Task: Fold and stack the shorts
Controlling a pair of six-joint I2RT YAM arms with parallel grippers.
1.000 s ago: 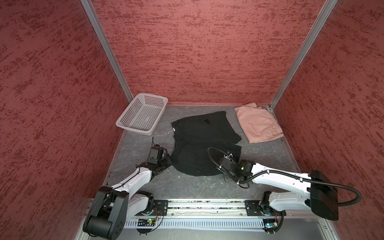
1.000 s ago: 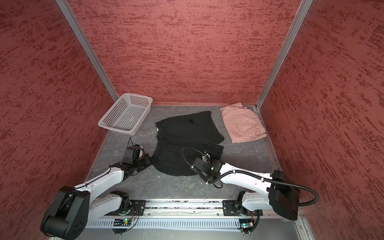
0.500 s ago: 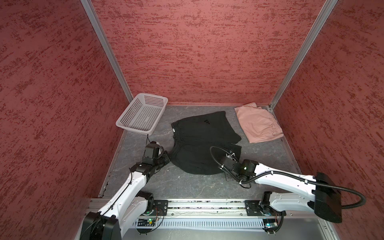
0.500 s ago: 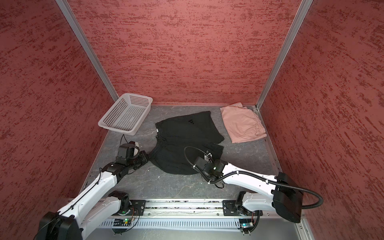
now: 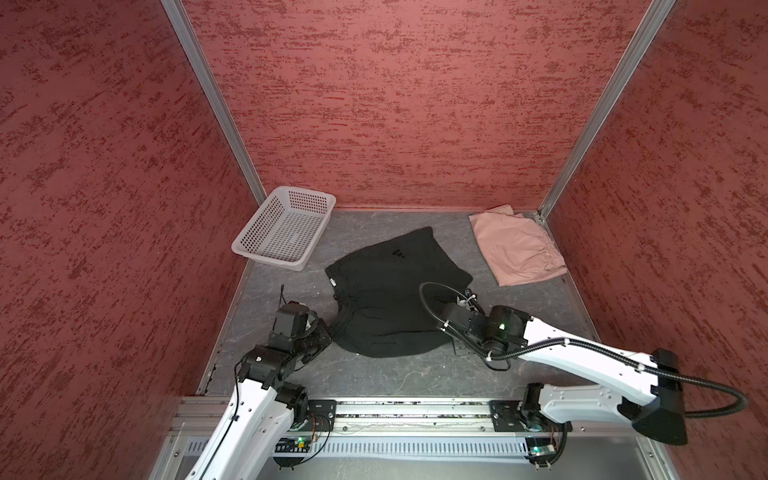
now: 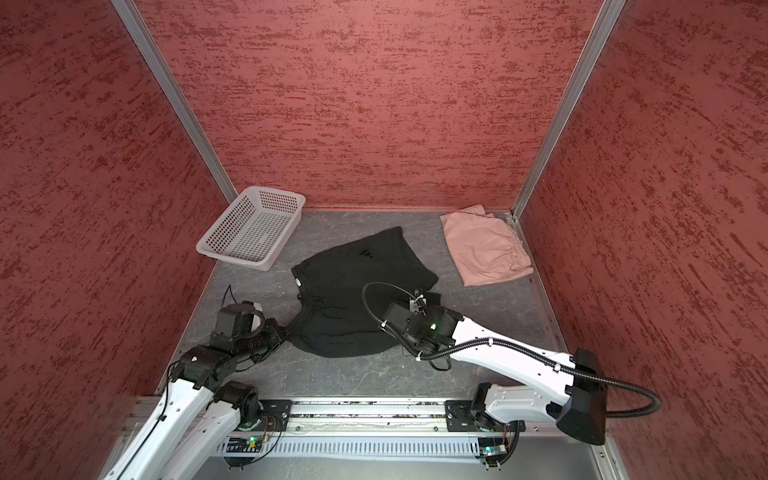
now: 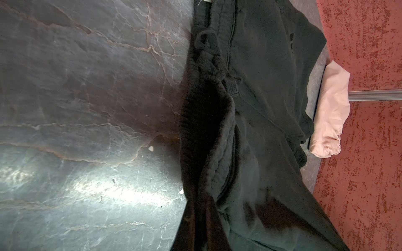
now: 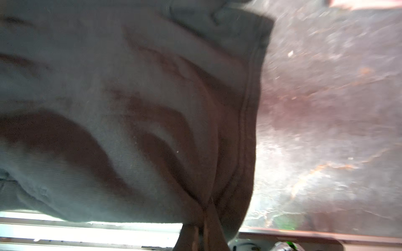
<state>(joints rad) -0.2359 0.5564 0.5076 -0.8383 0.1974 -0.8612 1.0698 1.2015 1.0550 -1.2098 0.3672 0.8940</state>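
Note:
The black shorts [image 5: 395, 291] [image 6: 357, 286] lie spread in the middle of the dark table, logo toward the back. My left gripper [image 5: 329, 332] [image 6: 286, 330] is shut on their near left corner, pinching the gathered waistband [image 7: 206, 169] between its fingertips [image 7: 201, 219]. Shut too, my right gripper [image 5: 449, 336] [image 6: 400, 334] holds the near right corner, its fingertips [image 8: 205, 219] clamping the stitched hem [image 8: 245, 139]. The black fabric sags in folds between the two grips. The pink shorts [image 5: 515, 249] [image 6: 484, 249] [image 7: 330, 108] lie folded flat at the back right corner.
A white perforated basket [image 5: 266, 259] [image 6: 230, 258] sits at the back left against the wall. Red walls close in the table [image 5: 374, 382] on three sides. A metal rail [image 5: 395, 409] with both arm bases runs along the near edge.
The left arm has raised its elbow and its gripper has shifted slightly left and nearer, drawing the black shorts' corner with it. The right gripper has risen almost straight up.

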